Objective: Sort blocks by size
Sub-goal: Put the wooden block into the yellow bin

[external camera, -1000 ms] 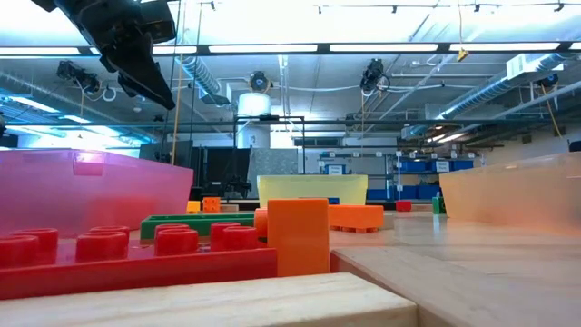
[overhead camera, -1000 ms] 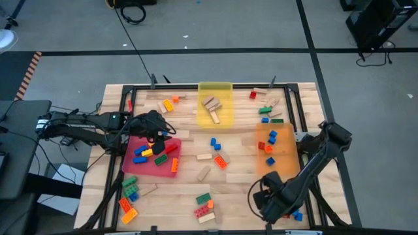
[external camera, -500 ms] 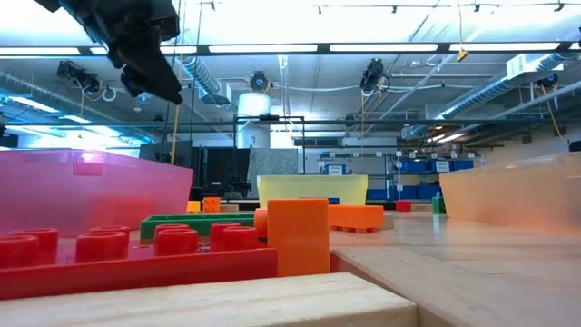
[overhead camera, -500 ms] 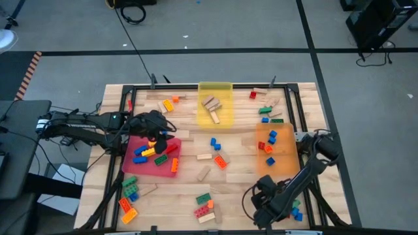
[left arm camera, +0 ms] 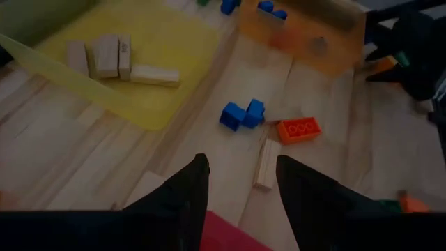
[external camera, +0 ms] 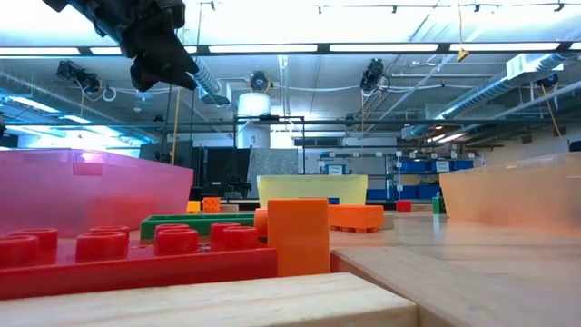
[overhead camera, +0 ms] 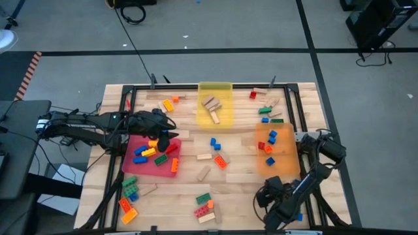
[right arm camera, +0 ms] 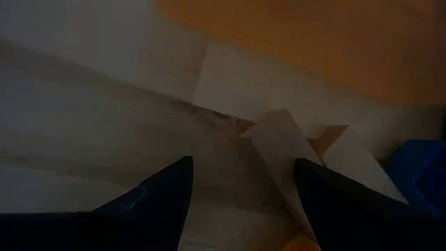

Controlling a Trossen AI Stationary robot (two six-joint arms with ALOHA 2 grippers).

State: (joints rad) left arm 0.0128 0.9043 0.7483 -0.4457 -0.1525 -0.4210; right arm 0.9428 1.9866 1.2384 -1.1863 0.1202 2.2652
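Note:
Studded bricks and tan wooden blocks lie scattered on the wooden table (overhead camera: 238, 179). Three flat trays hold some of them. The red tray (overhead camera: 147, 168) has blue, yellow, red and orange bricks. The yellow tray (overhead camera: 215, 88) has wooden blocks (left arm camera: 104, 57). The orange tray (overhead camera: 279, 163) has blue and red bricks. My left gripper (left arm camera: 242, 159) hangs open above the red tray's far right part (overhead camera: 164, 139), with nothing between its fingers. My right gripper (right arm camera: 242, 164) stands open low over the table's near right corner (overhead camera: 274, 203). A tan wooden block (right arm camera: 279, 150) lies just past its fingertips, and a blue brick (right arm camera: 421, 167) is beside that.
Loose bricks lie at the near left (overhead camera: 128, 192), near the front middle (overhead camera: 204, 207), mid-table (overhead camera: 215, 145) and at the far right (overhead camera: 266, 109). A dark metal frame (overhead camera: 290, 98) runs along the table's edges. A long red brick (external camera: 136, 259) fills the low view's foreground.
My right gripper has sunk toward the table at the near right corner. My left gripper has stayed over the red tray, but it has rolled and tipped its fingers up toward level.

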